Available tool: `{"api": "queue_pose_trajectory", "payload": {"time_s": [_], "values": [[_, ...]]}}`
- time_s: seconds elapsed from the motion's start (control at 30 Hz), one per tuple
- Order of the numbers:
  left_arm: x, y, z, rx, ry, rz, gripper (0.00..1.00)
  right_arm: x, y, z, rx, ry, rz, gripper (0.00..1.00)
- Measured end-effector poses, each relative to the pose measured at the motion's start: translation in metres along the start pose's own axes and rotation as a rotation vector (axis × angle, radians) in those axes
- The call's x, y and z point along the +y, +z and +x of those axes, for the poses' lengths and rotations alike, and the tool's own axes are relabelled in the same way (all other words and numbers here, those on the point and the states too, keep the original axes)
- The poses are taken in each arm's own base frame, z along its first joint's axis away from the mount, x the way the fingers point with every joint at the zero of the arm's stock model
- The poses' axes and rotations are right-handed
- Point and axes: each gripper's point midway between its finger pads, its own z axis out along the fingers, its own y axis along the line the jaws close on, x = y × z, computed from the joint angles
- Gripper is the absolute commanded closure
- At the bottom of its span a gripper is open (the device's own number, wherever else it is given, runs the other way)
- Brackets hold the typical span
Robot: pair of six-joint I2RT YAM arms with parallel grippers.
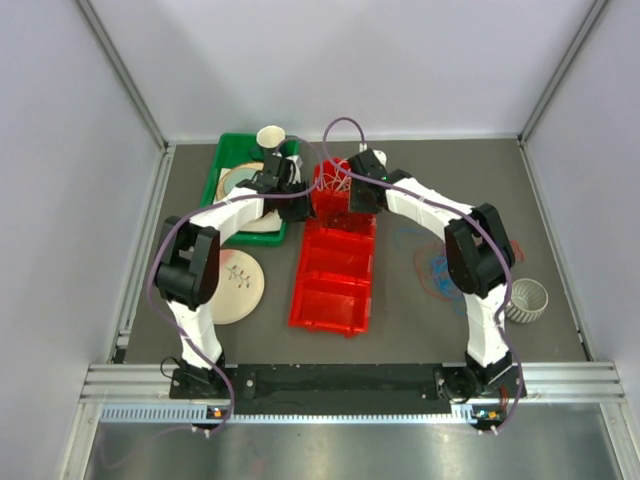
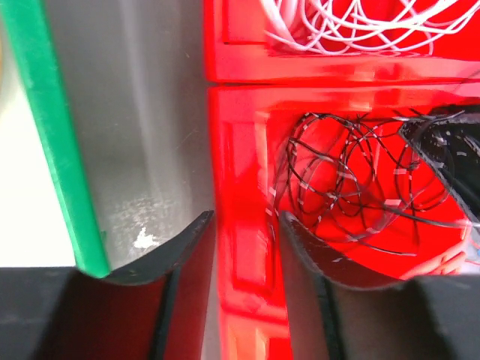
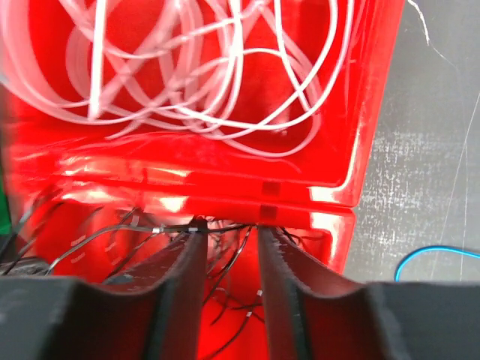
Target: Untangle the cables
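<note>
Two red bins stand end to end. The far bin point(image 1: 330, 180) holds white cables point(image 3: 187, 75) point(image 2: 360, 22). The near bin's end compartment point(image 2: 240, 150) holds a tangle of thin black cables point(image 2: 352, 180) point(image 3: 232, 255). My left gripper point(image 2: 246, 221) point(image 1: 297, 207) is open astride that compartment's left wall, one finger outside over the table and one inside. My right gripper point(image 3: 229, 236) point(image 1: 350, 197) hangs open above the black cables, a black strand lying across its left fingertip point(image 3: 193, 229). More cables, blue and red point(image 1: 435, 265), lie on the table at the right.
At the back left is a green tray point(image 1: 225, 160) with a paper cup point(image 1: 271, 138) and a plate. Another plate point(image 1: 236, 285) lies at the left, a white ribbed cup point(image 1: 527, 300) at the right. The near red bin point(image 1: 335, 280) runs towards the arms.
</note>
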Motion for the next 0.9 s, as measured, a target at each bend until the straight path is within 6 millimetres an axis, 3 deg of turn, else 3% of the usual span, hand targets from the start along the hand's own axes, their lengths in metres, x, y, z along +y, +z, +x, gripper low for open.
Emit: {"api": "queue_pose_trajectory", "payload": {"time_s": [0.13, 0.27, 0.4, 0.47, 0.63, 0.7, 0.9], "values": [[0.001, 0.006, 0.003, 0.011, -0.003, 0.008, 0.42, 0.0, -0.003, -0.002, -0.006, -0.008, -0.003, 0.57], [0.002, 0.006, 0.002, 0.006, -0.002, -0.001, 0.41, 0.0, -0.012, -0.006, -0.023, -0.007, -0.008, 0.56], [0.003, 0.005, 0.0, -0.003, 0.002, -0.011, 0.41, -0.003, -0.036, -0.012, -0.053, -0.002, -0.019, 0.56], [0.001, 0.001, -0.003, -0.014, 0.006, -0.005, 0.41, -0.002, -0.047, -0.018, -0.074, 0.002, -0.03, 0.55], [-0.008, -0.017, -0.015, -0.055, 0.045, 0.009, 0.41, -0.005, -0.072, -0.023, -0.112, 0.002, -0.053, 0.4], [-0.009, -0.022, -0.02, -0.069, 0.065, 0.007, 0.4, -0.007, -0.076, -0.022, -0.114, -0.001, -0.054, 0.35], [-0.016, -0.034, -0.031, -0.102, 0.113, 0.02, 0.4, -0.015, -0.079, -0.012, -0.103, -0.005, -0.04, 0.32]]}}
